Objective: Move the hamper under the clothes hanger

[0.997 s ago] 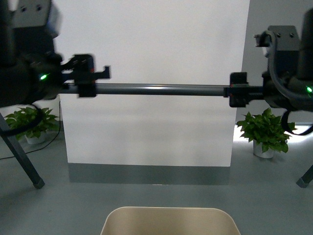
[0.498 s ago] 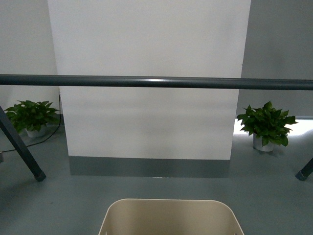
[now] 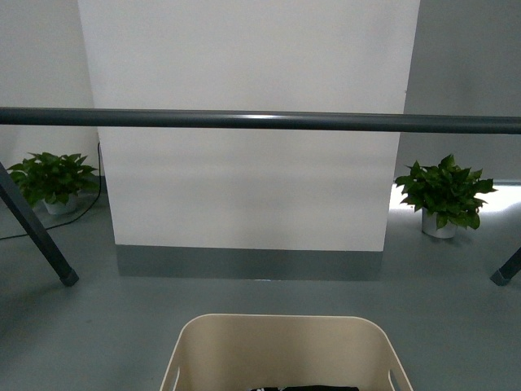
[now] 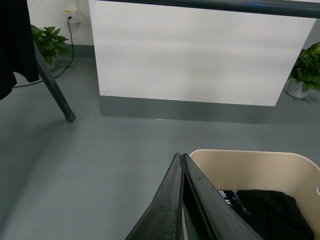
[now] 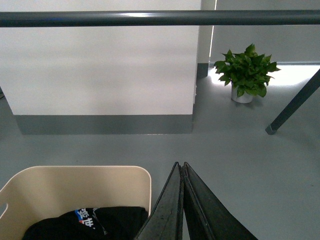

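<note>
The cream hamper (image 3: 281,350) stands on the grey floor at the bottom centre of the front view, with dark clothes inside (image 4: 265,212). The clothes hanger rail (image 3: 260,120) crosses the whole front view well beyond it, on slanted legs (image 3: 39,236). Neither arm shows in the front view. My left gripper (image 4: 181,156) is shut and empty, its tips over the floor beside the hamper's rim (image 4: 210,152). My right gripper (image 5: 179,164) is also shut and empty, just beside the hamper's other corner (image 5: 145,175). The rail (image 5: 160,18) shows in both wrist views.
A white panel (image 3: 248,163) with a grey base stands behind the rail. Potted plants sit on the floor at the left (image 3: 50,181) and right (image 3: 444,195). A dark garment (image 4: 15,45) hangs at the rail's end in the left wrist view. A second leg (image 3: 506,269) stands at the right.
Two seconds ago both arms were up at the rail; they have dropped out of the front view. The rail sits higher in the picture and more of the hamper shows.
</note>
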Action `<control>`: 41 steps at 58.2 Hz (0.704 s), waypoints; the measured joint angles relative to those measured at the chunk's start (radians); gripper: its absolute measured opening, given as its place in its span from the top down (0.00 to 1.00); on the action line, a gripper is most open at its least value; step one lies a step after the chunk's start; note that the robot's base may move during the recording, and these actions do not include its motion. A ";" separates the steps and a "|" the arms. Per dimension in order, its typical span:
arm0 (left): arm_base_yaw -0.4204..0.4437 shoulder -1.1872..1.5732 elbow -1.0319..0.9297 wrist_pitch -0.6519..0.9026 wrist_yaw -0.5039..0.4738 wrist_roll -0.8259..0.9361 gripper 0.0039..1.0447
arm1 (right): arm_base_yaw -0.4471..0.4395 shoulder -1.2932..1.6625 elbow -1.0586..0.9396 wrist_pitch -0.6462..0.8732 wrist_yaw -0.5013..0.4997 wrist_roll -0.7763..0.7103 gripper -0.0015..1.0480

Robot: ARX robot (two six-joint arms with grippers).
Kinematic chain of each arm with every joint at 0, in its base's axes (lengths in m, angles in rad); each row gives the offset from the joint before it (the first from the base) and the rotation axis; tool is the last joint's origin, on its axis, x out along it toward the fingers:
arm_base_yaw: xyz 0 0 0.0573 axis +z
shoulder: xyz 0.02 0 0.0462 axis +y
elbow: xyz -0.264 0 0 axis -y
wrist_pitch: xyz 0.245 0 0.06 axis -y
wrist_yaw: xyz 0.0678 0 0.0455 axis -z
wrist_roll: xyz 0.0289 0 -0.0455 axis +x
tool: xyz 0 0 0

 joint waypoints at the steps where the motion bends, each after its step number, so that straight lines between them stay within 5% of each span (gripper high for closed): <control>1: 0.000 -0.013 -0.006 -0.007 0.001 0.000 0.97 | 0.000 -0.013 -0.008 -0.005 -0.001 0.000 0.98; 23: 0.000 -0.163 -0.106 -0.055 0.003 0.000 0.97 | 0.000 -0.166 -0.122 -0.038 0.000 0.000 0.98; 41: 0.000 -0.425 -0.120 -0.286 0.003 0.002 0.97 | 0.000 -0.442 -0.167 -0.274 0.000 0.000 0.98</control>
